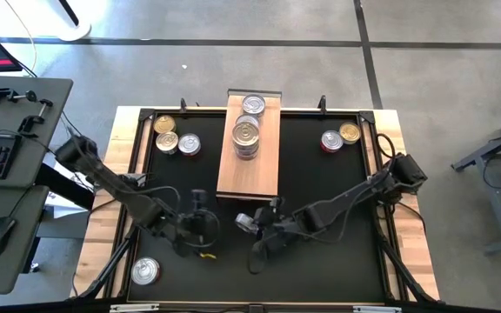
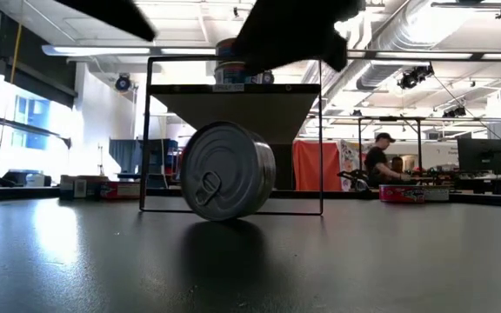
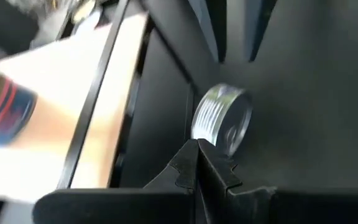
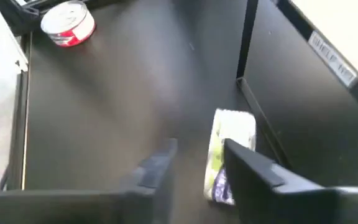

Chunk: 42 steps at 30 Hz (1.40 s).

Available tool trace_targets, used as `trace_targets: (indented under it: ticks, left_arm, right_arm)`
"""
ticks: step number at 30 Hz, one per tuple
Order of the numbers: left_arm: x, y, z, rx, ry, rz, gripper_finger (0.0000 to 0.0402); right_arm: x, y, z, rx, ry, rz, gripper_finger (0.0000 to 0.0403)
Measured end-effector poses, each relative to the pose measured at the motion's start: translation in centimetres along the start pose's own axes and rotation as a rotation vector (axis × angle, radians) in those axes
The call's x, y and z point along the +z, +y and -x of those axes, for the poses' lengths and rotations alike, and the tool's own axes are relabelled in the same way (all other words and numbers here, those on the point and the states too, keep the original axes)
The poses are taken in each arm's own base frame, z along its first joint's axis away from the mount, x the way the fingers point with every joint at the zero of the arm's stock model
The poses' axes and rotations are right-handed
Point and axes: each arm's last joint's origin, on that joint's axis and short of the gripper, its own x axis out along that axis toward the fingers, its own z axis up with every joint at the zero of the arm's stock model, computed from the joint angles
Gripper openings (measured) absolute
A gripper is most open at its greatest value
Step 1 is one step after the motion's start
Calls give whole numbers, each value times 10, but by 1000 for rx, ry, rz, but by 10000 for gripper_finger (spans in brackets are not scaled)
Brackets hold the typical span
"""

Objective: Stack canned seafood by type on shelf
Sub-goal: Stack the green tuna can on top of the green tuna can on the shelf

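High view: shelf (image 1: 249, 169) sits mid-mat with a stack of tins (image 1: 246, 137) on its far half and one more (image 1: 253, 105) behind it; loose tins are a trio at far left (image 1: 176, 139), a pair at far right (image 1: 340, 136), one at the near-left corner (image 1: 145, 271). One tin (image 1: 244, 222) is tipped on its edge just off the shelf's near end; low view shows it standing on its rim (image 2: 225, 169), pull-tab lid facing the camera. Right gripper (image 1: 263, 233) is right beside it, fingers parted with nothing between them; in its wrist view the tin (image 4: 230, 152) lies just outside one finger (image 4: 253, 171), not in the gap. Left gripper (image 1: 195, 228) waits nearby on the mat, fingers pressed together and holding nothing (image 3: 199, 168). Step looks like picking up the tipped tin. My take: shift the right gripper sideways until the tin is centred between the fingers, then close across the flat faces, not the rim. It can roll away on edge, so come down slowly and avoid nudging it. Match lid colour before choosing the stack.
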Motion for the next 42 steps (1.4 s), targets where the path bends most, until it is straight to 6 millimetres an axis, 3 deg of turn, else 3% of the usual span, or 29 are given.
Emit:
trace_targets:
  ticks: [7,12,19,24,35,39,42]
  left_arm:
    - [-15,16,30,-1,67,104,0]
    - [-17,17,33,-1,75,130,0]
    - [-17,16,32,2,77,159,0]
    - [-17,16,32,2,78,160,0]
    - [-17,16,32,1,78,186,0]
    - [-16,16,32,0,76,188,0]
    - [-16,16,32,-1,76,188,0]
  right_arm:
    - [-1,0,-8,80,44,112,281]
    - [-11,2,-14,3,43,137,334]
    - [-20,-5,-35,-160,-25,76,339]
    - [-20,-6,-49,-102,-11,33,339]
    - [-32,-11,-64,-168,-2,25,337]
    - [-32,-11,-64,-170,4,4,317]
    - [-33,-11,-64,-152,22,-12,274]
